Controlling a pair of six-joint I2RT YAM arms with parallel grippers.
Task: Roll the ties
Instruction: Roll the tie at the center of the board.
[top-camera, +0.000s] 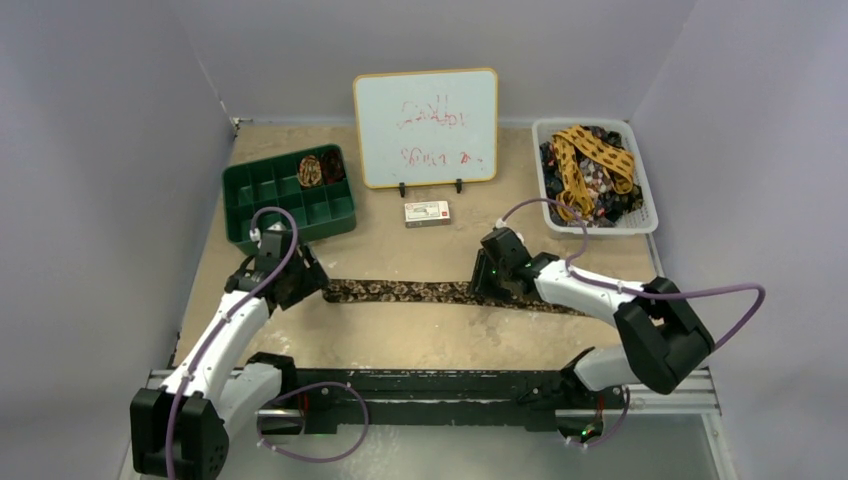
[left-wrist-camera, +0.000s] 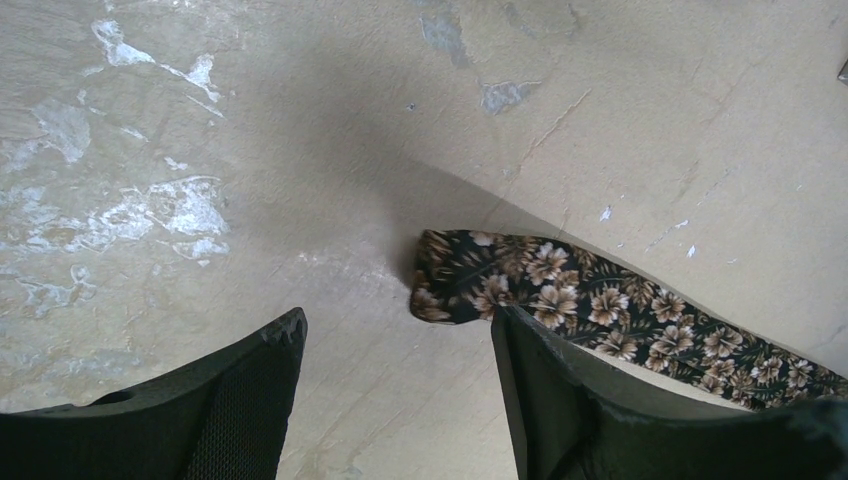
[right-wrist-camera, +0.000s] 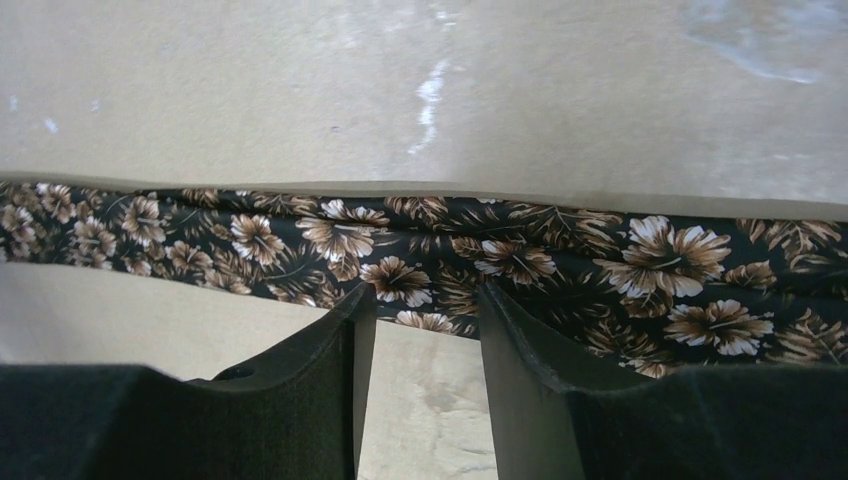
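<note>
A long dark tie with brown flower print (top-camera: 410, 291) lies flat across the table's middle. My left gripper (top-camera: 300, 283) is open at the tie's left end; in the left wrist view the tie's narrow end (left-wrist-camera: 470, 275) lies just ahead of the right finger (left-wrist-camera: 540, 370), with bare table between the fingers. My right gripper (top-camera: 492, 283) is open over the tie's middle; in the right wrist view the tie (right-wrist-camera: 420, 255) runs across just past the fingertips (right-wrist-camera: 355, 310), nothing between them. Two rolled ties sit in the green tray (top-camera: 290, 215). Several ties fill the white basket (top-camera: 596, 175).
A whiteboard (top-camera: 426, 127) stands at the back centre with a small box (top-camera: 426, 212) in front of it. The green compartment tray is at the back left, the white basket at the back right. Walls close in on both sides.
</note>
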